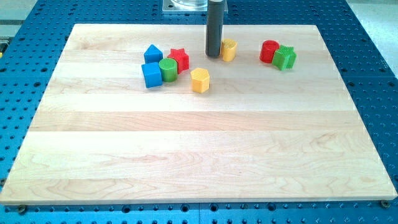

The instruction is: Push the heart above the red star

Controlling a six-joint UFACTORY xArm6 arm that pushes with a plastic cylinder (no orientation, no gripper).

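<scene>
- A pale wooden tabletop (199,155) lay on a blue perforated base, with all the blocks gathered near the view's top.
- The tool, a dark upright rod with no jaws to open or close, held nothing; my tip (214,56) rested just beside the left edge of the yellow heart (229,49), perhaps touching it.
- The red star (179,59) sat to the view's left of the rod, pressed against a green cylinder (168,70), with a blue pentagon-like block (153,53) and a blue cube (151,74) beside them.
- A yellow hexagon (200,80) lay below the rod; a red cylinder (270,51) and a green star (285,57) sat together at the right.
- Risk, as I judged it: my tip stood on the heart's left, so pushing from there would have driven it rightward, away from the star. Swinging round carelessly could also have knocked the star's cluster.
</scene>
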